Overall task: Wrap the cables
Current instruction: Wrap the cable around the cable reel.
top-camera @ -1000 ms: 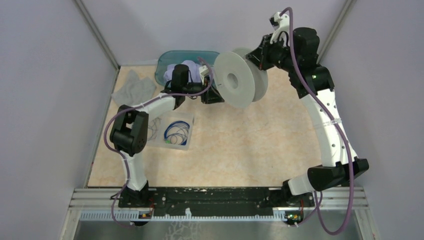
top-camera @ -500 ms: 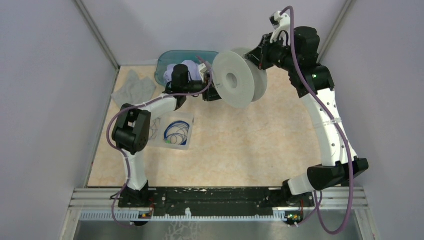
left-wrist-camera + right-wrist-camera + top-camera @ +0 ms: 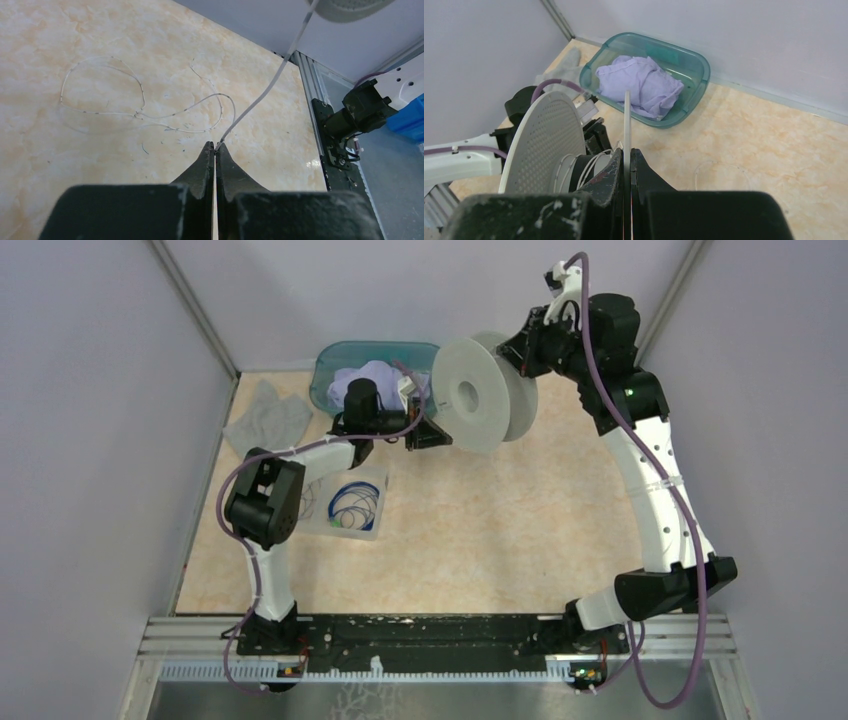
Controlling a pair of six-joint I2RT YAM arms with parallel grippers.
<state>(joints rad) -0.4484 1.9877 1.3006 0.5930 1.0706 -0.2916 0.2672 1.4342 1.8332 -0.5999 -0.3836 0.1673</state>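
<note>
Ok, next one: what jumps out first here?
A big white spool is held in the air above the table's far middle, clamped by the right gripper. The left gripper, beside it, pinches a whitish cable that runs up to the spool. Far left sits a teal tub with purple cloth.

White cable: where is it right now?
Left wrist view: the white cable runs from the shut left pincer up-right to the spool, held by the right pincer; its slack loops lie on the table to the left.

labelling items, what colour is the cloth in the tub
The cloth is pale lilac, clearest in the right wrist view.
</note>
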